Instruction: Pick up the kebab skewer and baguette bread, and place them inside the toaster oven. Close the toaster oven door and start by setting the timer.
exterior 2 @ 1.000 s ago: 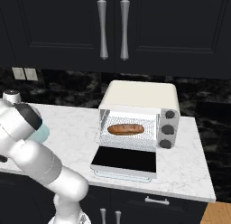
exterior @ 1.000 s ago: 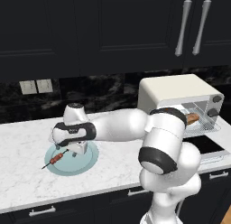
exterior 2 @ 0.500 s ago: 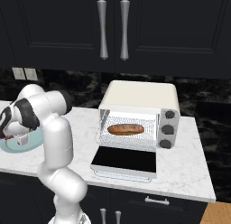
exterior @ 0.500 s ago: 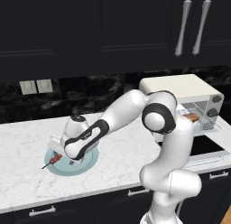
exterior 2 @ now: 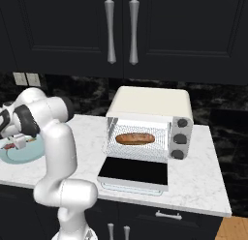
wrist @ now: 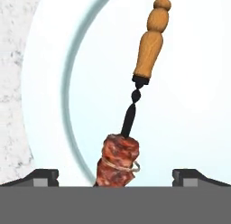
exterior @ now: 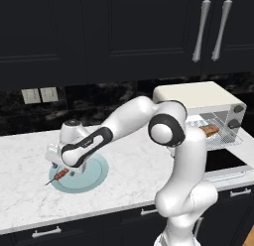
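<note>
Since the earlier frames the arm has stayed over the plate (exterior: 94, 176) at the lower left of the left base view, and the gripper (exterior: 62, 163) has dropped low over it. In the hand view we see the two finger tips (wrist: 43, 177) at the bottom corners, spread wide apart with nothing between them but the meat, so the claw is open and empty.

The kebab skewer (wrist: 131, 114) lies on the pale blue plate, wooden handle toward the upper middle of the hand view, a meat chunk at bottom centre between the tips. In the left base view its dark tip pokes off the plate's left rim. The baguette bread (exterior 2: 135, 139) already sits on the rack inside the toaster oven (exterior 2: 150, 106), centre of the right base view, and the toaster oven door (exterior 2: 133, 172) hangs open and flat in front.

Step in hand, we judge: grasp the skewer. To do it well, we would lower until the tips straddle the stick, keep the jaws crosswise to it, close on the meat or the shaft just above it, not on the handle end, then lift straight so it does not tip or drag the plate.
</note>
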You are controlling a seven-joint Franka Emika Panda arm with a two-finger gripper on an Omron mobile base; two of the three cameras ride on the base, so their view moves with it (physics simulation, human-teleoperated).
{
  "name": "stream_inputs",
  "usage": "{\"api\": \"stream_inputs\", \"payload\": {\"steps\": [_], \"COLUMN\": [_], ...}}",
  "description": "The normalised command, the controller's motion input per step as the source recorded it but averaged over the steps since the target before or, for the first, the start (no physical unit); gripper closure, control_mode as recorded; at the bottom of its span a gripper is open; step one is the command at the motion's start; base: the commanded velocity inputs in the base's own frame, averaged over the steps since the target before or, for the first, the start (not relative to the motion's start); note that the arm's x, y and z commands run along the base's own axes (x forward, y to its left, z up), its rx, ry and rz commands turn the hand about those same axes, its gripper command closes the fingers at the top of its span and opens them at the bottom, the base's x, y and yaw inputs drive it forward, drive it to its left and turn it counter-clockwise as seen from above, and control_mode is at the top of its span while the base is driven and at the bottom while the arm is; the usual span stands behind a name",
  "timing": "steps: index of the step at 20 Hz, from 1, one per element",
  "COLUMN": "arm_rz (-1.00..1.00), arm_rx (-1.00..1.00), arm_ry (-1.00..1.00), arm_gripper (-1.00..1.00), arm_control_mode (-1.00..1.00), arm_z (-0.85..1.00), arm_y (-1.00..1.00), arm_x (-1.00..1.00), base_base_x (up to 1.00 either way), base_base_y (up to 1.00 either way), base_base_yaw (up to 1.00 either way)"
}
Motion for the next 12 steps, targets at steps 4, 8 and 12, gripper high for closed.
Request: {"api": "stream_inputs", "payload": {"steps": [4, 8, 12], "arm_rz": [0.00, 0.00, 0.00], "arm_rx": [-0.08, -0.08, -0.04], "arm_ry": [0.00, 0.00, 0.00], "arm_gripper": [-1.00, -1.00, 1.00], "arm_control_mode": [-1.00, -1.00, -1.00], "arm_z": [-0.30, -0.42, -0.28], "arm_y": [0.00, 0.00, 0.00], "arm_x": [0.00, 0.00, 0.00], "base_base_x": [0.00, 0.00, 0.00], "base_base_y": [0.00, 0.00, 0.00], "base_base_yaw": [0.00, 0.00, 0.00]}}
